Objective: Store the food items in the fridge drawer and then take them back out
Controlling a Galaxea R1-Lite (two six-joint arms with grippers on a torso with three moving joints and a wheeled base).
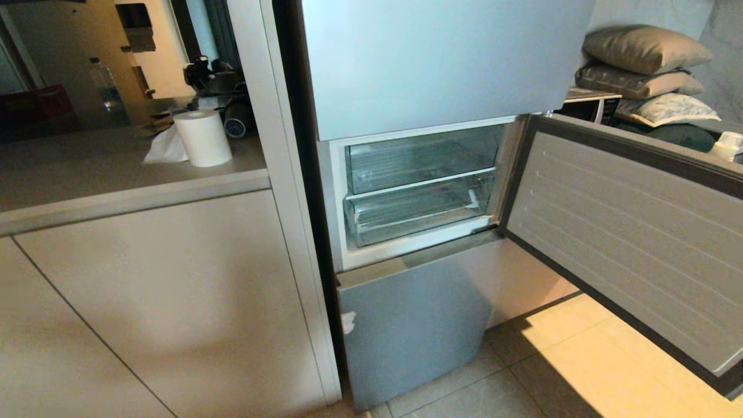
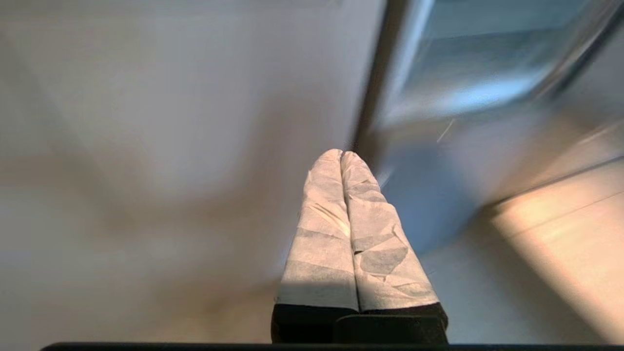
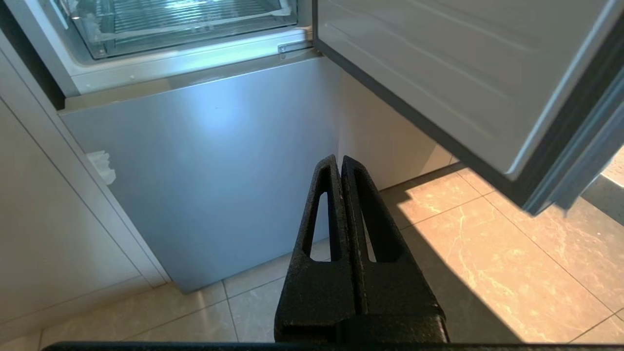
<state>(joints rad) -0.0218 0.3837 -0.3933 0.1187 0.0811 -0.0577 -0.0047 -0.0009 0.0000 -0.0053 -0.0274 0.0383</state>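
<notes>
Kitchen cabinetry fills the left of the head view, with a paper towel roll [image 1: 203, 138] on the counter [image 1: 116, 174] at upper left, and the fridge stands centre with its middle door [image 1: 627, 232] swung open to the right. Inside, two clear drawers are stacked; the shallow fridge drawer [image 1: 421, 212] sits pushed in, and I see no food items in any view, so I cannot tell where they are. My left tool [image 2: 341, 155], wrapped in white tape, is pinched together with nothing between its tips, low by the cabinet beside the fridge; my right tool [image 3: 340, 161] is likewise pressed together and empty, low before the bottom door [image 3: 209, 175]. To do this step well, I judge I should hook the drawer's white front edge squarely and pull straight, clear of the open door. No brand or writing is readable.
</notes>
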